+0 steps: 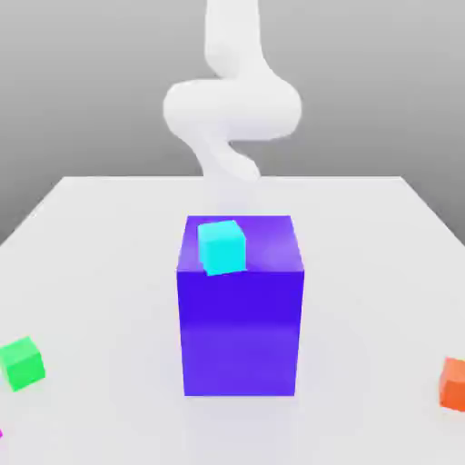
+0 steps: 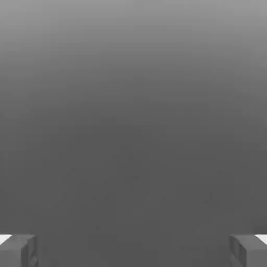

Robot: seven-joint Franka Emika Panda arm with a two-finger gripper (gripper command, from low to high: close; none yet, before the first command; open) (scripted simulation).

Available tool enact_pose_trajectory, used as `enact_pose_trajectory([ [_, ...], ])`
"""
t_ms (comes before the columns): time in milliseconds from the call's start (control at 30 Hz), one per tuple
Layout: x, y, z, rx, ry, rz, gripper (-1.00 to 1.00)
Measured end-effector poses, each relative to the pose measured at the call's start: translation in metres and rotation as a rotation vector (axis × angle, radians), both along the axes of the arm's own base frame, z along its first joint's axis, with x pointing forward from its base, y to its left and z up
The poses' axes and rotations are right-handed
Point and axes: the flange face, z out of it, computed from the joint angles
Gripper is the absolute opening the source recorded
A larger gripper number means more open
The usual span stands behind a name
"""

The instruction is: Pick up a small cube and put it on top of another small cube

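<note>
Grey, featureless background lies ahead of my gripper (image 2: 133, 253); my two fingertips (image 2: 18, 250) stand wide apart with nothing between them.

In the exterior view, my white arm (image 1: 232, 109) rises behind a tall blue-purple block (image 1: 241, 313) on the white table (image 1: 381, 272). A cyan small cube (image 1: 222, 246) rests on the block's top face, toward the exterior view's left. A green small cube (image 1: 22, 362) sits on the table well apart from the block, at the exterior view's left; an orange cube (image 1: 453, 382) sits at the exterior view's right edge.

The small cube (image 1: 1, 434) (magenta-pink, a sliver at the frame's edge) lies just below the green one, far from my jaws.
</note>
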Motion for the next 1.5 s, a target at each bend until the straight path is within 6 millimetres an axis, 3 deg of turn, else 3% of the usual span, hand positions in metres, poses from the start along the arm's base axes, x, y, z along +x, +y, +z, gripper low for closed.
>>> enact_pose_trajectory([
  [267,0.084,-0.075,-0.100,0.096,0.189,-0.085,0.00],
  [533,0.129,-0.155,-0.221,0.164,0.364,-0.201,0.00],
  [667,0.132,-0.203,-0.285,0.189,0.447,-0.283,0.00],
  [833,0.127,-0.247,-0.366,0.199,0.552,-0.359,0.00],
  [1067,0.087,-0.312,-0.475,0.189,0.699,-0.487,0.00],
  [1200,0.079,-0.323,-0.538,0.183,0.723,-0.507,0.00],
  [1233,0.078,-0.323,-0.550,0.183,0.724,-0.508,-1.00],
  [1433,0.078,-0.323,-0.557,0.185,0.724,-0.508,-1.00],
  [1500,0.079,-0.323,-0.541,0.184,0.724,-0.508,-1.00],
])
